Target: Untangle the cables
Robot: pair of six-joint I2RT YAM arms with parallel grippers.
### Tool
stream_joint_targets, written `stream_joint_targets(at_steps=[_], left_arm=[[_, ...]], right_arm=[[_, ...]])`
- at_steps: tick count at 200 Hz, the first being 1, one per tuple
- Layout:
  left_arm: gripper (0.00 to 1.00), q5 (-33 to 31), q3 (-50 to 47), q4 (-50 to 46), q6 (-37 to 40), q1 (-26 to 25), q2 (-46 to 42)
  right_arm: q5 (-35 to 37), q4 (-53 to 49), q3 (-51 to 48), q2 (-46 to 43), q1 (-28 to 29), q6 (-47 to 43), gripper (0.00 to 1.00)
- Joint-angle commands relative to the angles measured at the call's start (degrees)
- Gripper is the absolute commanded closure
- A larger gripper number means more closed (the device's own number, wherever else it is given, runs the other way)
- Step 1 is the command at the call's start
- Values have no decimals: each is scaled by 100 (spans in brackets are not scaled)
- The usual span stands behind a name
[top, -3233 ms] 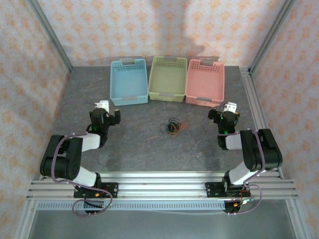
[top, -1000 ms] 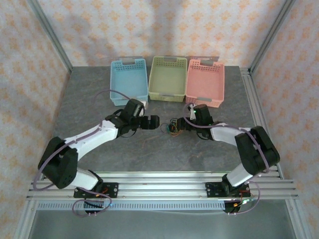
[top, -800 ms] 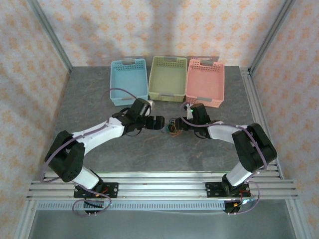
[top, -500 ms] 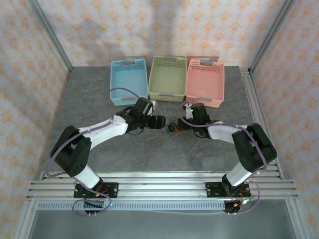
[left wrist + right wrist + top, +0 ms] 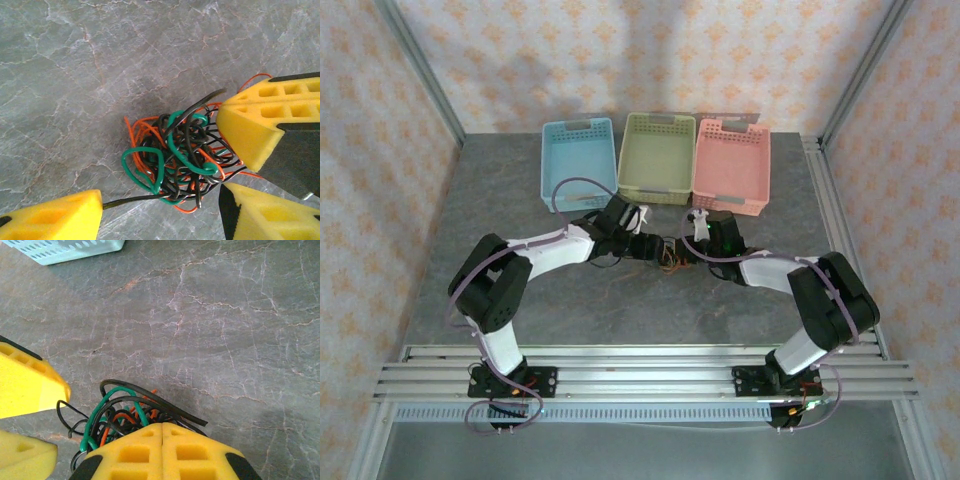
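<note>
With right fingers (image 5: 135,455) clamped on the cables (image 5: 180,150), close the spread left fingers (image 5: 55,220) on one loop between them.

**Grey veined desk: three baskets in a row and one knot of cables**

The desk (image 5: 490,200) has a grey, stone-patterned top with pale veins. The green basket (image 5: 658,160) stands upright at the far edge, about midway across. A blue basket (image 5: 579,178) stands just beside the green basket on its left, and a pink basket (image 5: 731,165) just beside it on its right. Near the green basket, on its near side, the cables (image 5: 175,150) lie on the bare top as one small tangle of black, green and orange loops. Well to the near side of the green basket, silver rails (image 5: 640,375) run along the desk's front edge.
</note>
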Motion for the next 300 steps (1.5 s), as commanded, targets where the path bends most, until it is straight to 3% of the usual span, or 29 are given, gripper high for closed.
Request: stream_joint_targets(at_steps=[1,69,156,206,233,300], left_arm=[[37,125,264,-168,-32,-26,72],[38,-348,496,-639,-313,83,333],[80,-291,453,-673,-243,83,273],[86,-563,326,-755,-210,75,73],[100,-758,192,-815,-140,75,-152],[100,-1571,-266,-1030,-143,273,-846]], right_arm=[[-11,233,-70,-162,46,59,100],[70,224,-67,-136,41,107,100],[279,198,-83,-110,45,108,100],[387,202,-102,-144,43,97,100],[409,205,-118,-159,39,99,100],[1166,284,-361,-533,0,107,100]])
